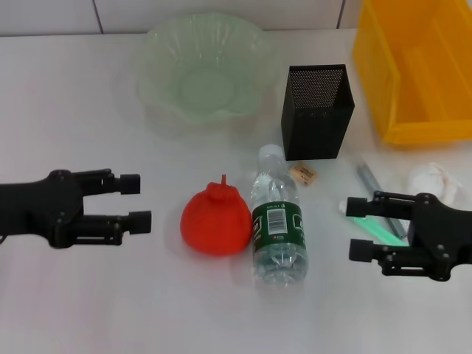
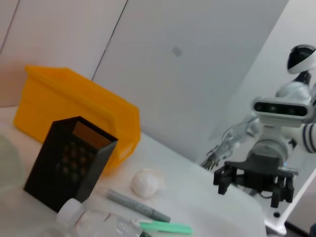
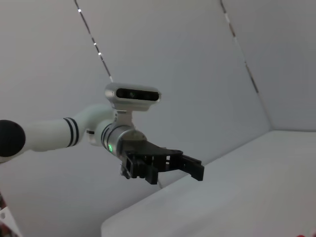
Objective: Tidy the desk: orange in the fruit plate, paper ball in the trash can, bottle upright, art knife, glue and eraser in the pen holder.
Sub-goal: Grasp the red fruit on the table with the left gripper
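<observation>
Bottle (image 1: 278, 217) lying beside orange (image 1: 215, 220); left pincer (image 1: 139, 202) spread, right pincer (image 1: 358, 227) spread, both empty

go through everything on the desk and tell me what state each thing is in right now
orange: on the table, against the bottle
bottle: lying down, cap on
fruit plate: empty
pen holder: upright
trash can: upright, open-topped
paper ball: on the table, outside the trash can
eraser: loose beside the pen holder
left gripper: jaws open, empty
right gripper: jaws open, empty
</observation>
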Action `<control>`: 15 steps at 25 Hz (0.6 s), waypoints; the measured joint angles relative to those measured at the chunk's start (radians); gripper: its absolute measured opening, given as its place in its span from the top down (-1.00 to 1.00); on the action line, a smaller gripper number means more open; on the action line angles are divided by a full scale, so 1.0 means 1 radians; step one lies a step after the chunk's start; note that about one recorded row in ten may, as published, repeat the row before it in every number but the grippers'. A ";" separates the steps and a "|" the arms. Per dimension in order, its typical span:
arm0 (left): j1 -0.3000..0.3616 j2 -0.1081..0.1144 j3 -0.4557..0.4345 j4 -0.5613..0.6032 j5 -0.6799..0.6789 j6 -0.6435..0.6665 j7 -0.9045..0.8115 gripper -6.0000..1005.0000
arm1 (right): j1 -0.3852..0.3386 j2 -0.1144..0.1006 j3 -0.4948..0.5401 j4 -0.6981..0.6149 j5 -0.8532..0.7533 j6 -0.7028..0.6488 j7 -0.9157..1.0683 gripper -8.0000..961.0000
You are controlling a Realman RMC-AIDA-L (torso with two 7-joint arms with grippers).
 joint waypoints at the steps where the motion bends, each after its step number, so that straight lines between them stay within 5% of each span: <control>1: 0.000 0.000 0.000 0.000 0.000 0.000 0.000 -0.63 | 0.000 0.000 0.000 0.000 0.000 0.000 0.000 -0.54; 3: -0.047 -0.028 0.039 0.139 0.054 -0.028 -0.123 -0.62 | -0.023 -0.005 0.008 -0.002 0.017 0.010 -0.002 -0.54; 5: -0.102 -0.039 0.084 0.157 0.118 -0.086 -0.171 -0.62 | -0.048 -0.010 0.017 -0.003 0.025 0.028 -0.002 -0.54; 15: -0.191 -0.045 0.304 0.029 0.143 -0.367 -0.194 -0.60 | -0.110 -0.012 0.032 -0.003 0.035 0.068 -0.004 -0.54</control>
